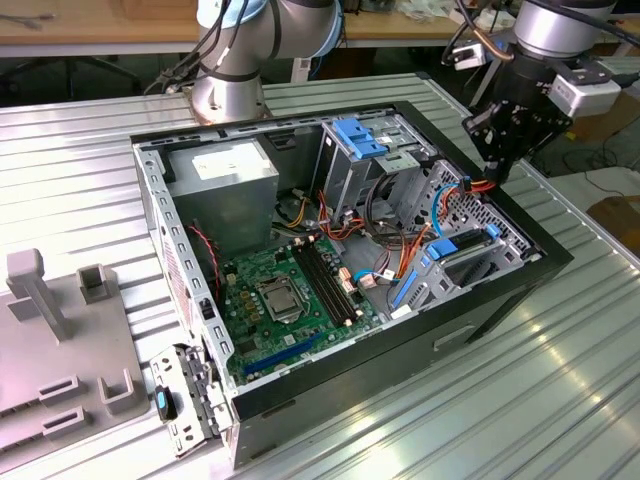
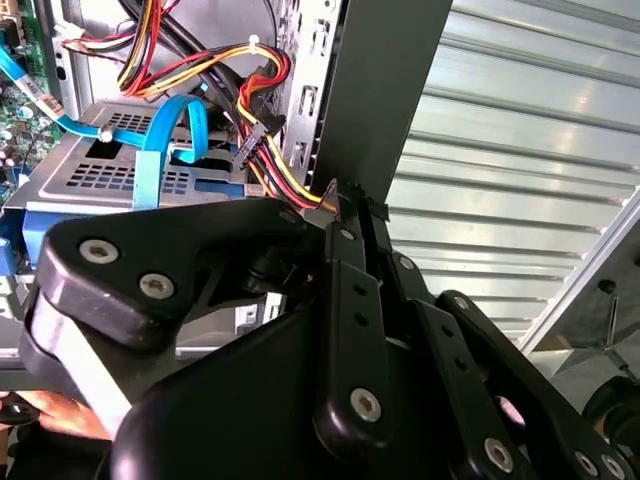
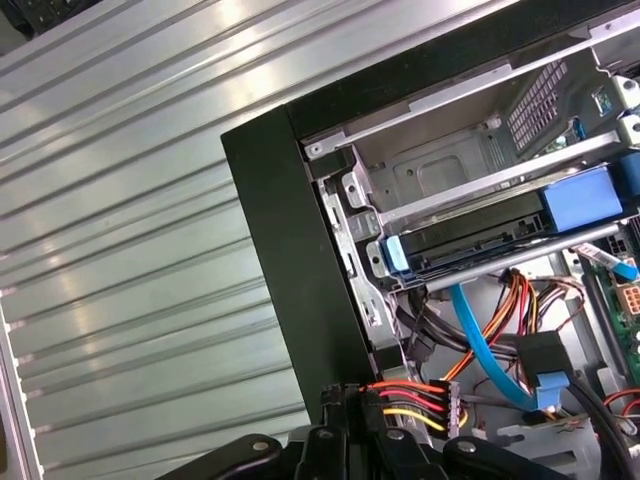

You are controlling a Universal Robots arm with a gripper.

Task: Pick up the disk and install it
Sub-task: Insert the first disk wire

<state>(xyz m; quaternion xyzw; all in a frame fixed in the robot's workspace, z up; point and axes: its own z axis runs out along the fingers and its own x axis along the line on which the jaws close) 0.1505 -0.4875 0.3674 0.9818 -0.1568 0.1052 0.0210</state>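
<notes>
Exterior view: an open computer case (image 1: 350, 375) lies on its side on the ribbed metal counter (image 1: 450, 430), with the arm's base (image 1: 235, 70) behind it. Inside are a green motherboard (image 1: 285, 300), a grey power supply (image 1: 225, 180) and a light blue latch plate (image 1: 360, 135) at the far end. A grey fixture (image 1: 40, 300) stands on the counter at the exterior view's left.

The end effector (image 1: 497, 172) hangs over the case's edge on the exterior view's right, just above the drive bays. In both wrist views its fingers (image 2: 345, 260) are drawn close together, and the end effector (image 3: 362, 408) appears to pinch the power cable (image 3: 410, 403), a bundle of red, orange and yellow wires ending in a black plug. The wires run right up to the fingertips in the second wrist view, where the end effector (image 2: 338, 205) sits beside the black case wall.

The disk (image 3: 480, 235) is not in the end effector. It sits in a slot of the metal drive cage (image 3: 440, 180) inside the case, its dark body lying flat between the rails with blue carrier plastic at both ends. In the exterior view the disk (image 1: 455, 245) shows as a bright blue strip low in the cage, below and near the end effector. A thin blue data cable (image 3: 480, 340) curves beneath the cage, close to the power cable.
</notes>
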